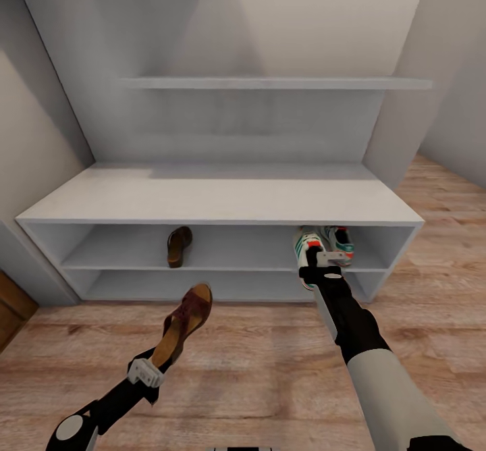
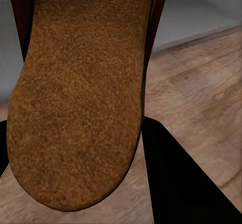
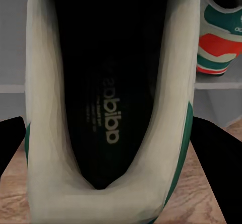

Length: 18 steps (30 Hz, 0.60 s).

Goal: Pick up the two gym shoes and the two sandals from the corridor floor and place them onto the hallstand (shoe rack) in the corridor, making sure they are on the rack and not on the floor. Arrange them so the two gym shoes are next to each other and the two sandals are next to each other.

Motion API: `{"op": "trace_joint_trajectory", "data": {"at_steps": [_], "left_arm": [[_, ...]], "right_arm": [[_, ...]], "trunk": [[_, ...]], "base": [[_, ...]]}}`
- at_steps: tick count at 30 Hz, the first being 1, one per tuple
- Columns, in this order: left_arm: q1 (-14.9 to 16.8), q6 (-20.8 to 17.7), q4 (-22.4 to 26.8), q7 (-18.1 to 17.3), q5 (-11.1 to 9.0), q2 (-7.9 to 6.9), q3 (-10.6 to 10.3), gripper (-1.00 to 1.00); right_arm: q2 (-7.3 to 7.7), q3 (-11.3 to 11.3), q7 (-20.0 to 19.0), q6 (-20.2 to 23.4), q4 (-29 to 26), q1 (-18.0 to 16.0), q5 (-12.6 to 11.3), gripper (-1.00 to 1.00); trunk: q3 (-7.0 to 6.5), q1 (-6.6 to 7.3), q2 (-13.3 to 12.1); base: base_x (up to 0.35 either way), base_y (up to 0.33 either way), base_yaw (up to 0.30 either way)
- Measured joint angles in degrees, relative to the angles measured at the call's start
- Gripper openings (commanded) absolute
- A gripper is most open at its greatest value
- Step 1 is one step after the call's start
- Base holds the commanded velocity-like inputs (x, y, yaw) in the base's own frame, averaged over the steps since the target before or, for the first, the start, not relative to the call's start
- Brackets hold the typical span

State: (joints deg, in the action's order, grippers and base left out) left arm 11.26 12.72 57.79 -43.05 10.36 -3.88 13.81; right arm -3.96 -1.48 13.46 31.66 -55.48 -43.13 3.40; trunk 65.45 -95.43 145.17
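The hallstand (image 1: 223,198) stands against the wall on the corridor floor (image 1: 270,363). The right arm reaches forward to the hallstand's upper shelf tier, right end; the right tool (image 1: 327,260) is clamped on the heel of a gym shoe (image 1: 307,243) at the shelf's front edge. The second gym shoe (image 1: 341,240) sits on that tier just beside it. The left arm angles up in front of the hallstand; the left tool (image 1: 150,372) is clamped on a sandal (image 1: 183,323) held above the floor. The other sandal (image 1: 179,246) lies on the upper tier, left of centre.
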Motion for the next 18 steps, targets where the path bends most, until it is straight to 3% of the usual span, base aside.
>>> {"op": "trace_joint_trajectory", "data": {"at_steps": [18], "left_arm": [[-0.46, 0.03, 0.68, -0.18, -0.01, -0.02, -0.08, -1.0]], "right_arm": [[0.0, 0.0, 0.0, 0.0, 0.01, 0.0, -0.03, -1.0]], "trunk": [[0.0, -0.02, 0.0]], "base": [[0.046, 0.0, 0.0]]}}
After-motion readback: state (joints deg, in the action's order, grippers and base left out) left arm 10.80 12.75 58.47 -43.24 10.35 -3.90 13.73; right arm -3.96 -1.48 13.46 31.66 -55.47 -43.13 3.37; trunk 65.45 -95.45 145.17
